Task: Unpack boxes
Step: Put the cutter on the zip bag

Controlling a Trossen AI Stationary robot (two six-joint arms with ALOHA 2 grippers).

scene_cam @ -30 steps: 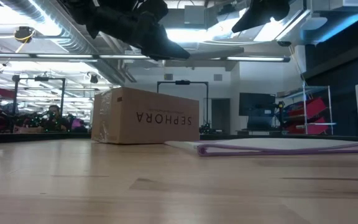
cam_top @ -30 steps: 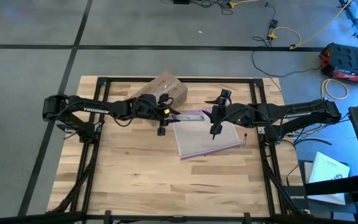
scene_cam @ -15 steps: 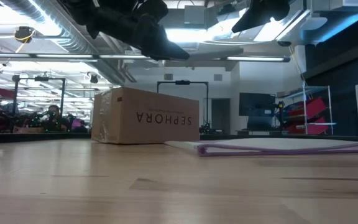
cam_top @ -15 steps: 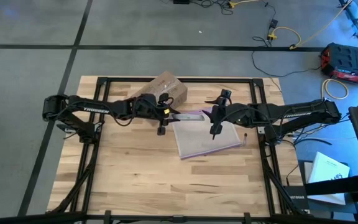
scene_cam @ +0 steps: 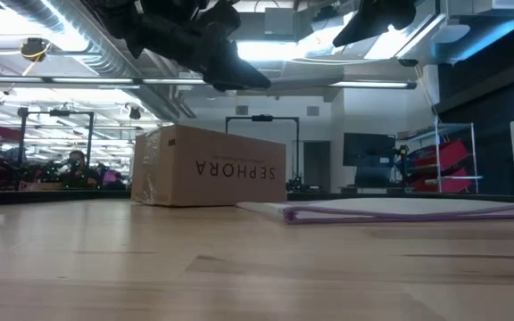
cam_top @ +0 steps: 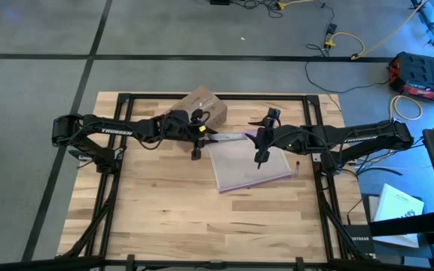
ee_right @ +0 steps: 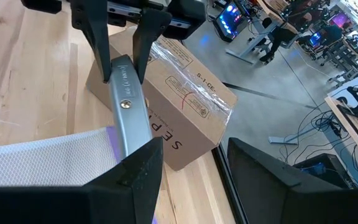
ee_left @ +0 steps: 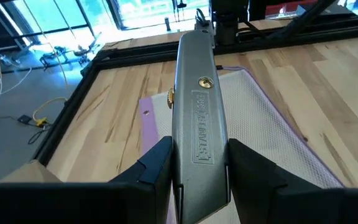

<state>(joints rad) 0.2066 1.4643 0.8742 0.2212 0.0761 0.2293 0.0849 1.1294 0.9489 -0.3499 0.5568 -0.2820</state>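
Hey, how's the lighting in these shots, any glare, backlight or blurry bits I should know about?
Low view: bright ceiling lights behind turn both arms into dark silhouettes; the box stays readable, though the near tabletop is soft. Left wrist view: window glare at the far end, and the knife shines. Right wrist view: the tape on the box glints. High view: even light, soft shadows.

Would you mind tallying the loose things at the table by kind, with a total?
Cardboard box: 1
Clear bag with purple edge: 1
Grey utility knife, clamped in the left gripper: 1
Total: 3
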